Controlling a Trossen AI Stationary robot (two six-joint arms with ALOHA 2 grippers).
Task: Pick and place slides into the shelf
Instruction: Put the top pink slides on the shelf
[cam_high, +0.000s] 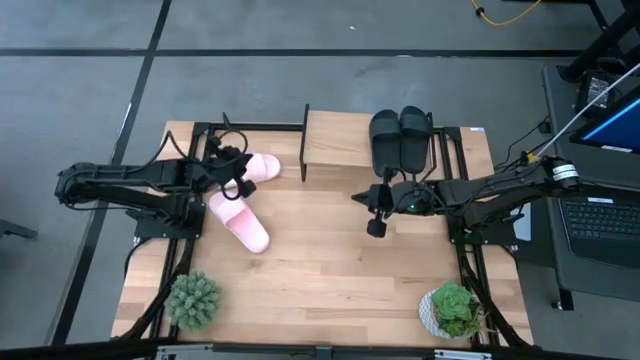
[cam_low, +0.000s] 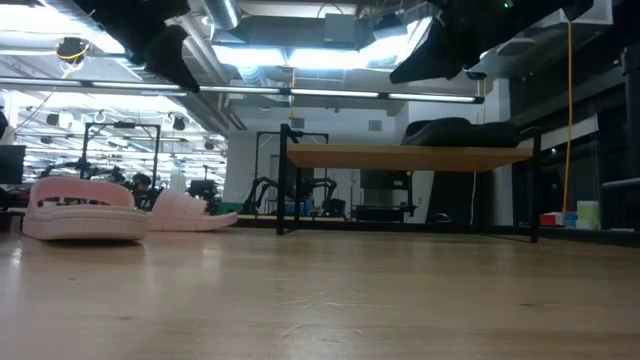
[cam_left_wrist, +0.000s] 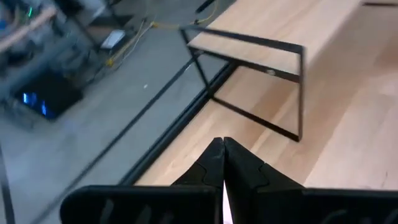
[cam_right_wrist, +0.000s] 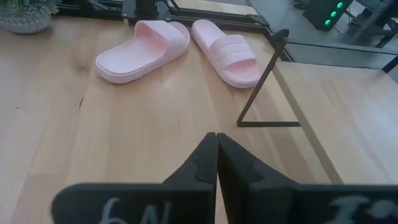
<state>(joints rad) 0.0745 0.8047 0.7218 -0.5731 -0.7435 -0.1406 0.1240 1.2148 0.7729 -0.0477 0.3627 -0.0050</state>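
Note:
Two black slides (cam_high: 400, 137) lie side by side on the right part of the shelf's light-wood top board (cam_high: 335, 140), and show as dark shapes (cam_low: 470, 132) in the low view. Two pale pink slides (cam_high: 262, 167) (cam_high: 240, 222) rest sole-down on the table left of the shelf, also visible in the right wrist view (cam_right_wrist: 144, 50) (cam_right_wrist: 227, 53). My left gripper (cam_left_wrist: 222, 144) hovers shut above the pink pair (cam_high: 243, 172), pointing toward the shelf (cam_left_wrist: 249, 53). My right gripper (cam_right_wrist: 216, 135) is shut, raised in front of the shelf (cam_high: 360, 197), pointing toward the pink slides.
Two potted plants stand at the table's near corners (cam_high: 193, 300) (cam_high: 452, 308). Black arm mounts run along the left and right table edges. The shelf's thin black side frame (cam_right_wrist: 261, 93) stands between my right gripper and the pink slides. Bare wood (cam_high: 320, 260) lies in the middle.

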